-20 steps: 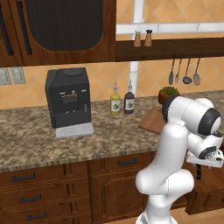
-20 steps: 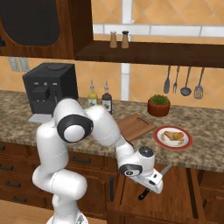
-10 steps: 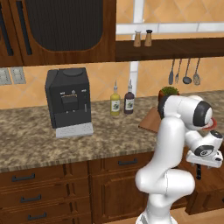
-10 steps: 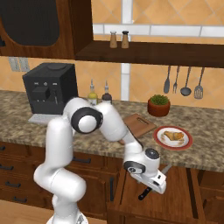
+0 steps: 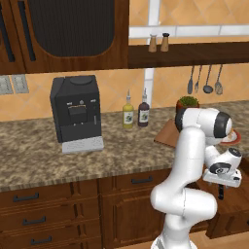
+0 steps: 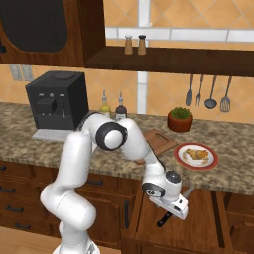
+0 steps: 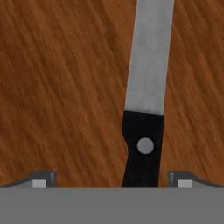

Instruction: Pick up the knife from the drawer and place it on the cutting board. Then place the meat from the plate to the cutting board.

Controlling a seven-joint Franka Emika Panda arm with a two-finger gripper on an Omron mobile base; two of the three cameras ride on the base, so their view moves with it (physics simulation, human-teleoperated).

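Gripper (image 6: 170,212) lowered into the open drawer (image 6: 198,218) over the knife (image 7: 144,100).

In the hand view, the knife is seen lying flat on the wooden drawer floor, its dark handle set between the two finger tips (image 7: 41,179), which are spread wide and kept clear of it on both sides; nothing is grasped. The grey blade is pointed away from the hand. In the right base view, the knife (image 6: 173,208) is partly hidden under the hand, with the handle showing below it and the blade tip beyond. The cutting board (image 6: 158,141) is found on the countertop (image 6: 233,163) above the drawer, with the red-rimmed plate (image 6: 196,156) just beside it and the meat (image 6: 197,154) resting on that plate. In the left base view, the gripper (image 5: 221,192) is seen low beside the counter front.
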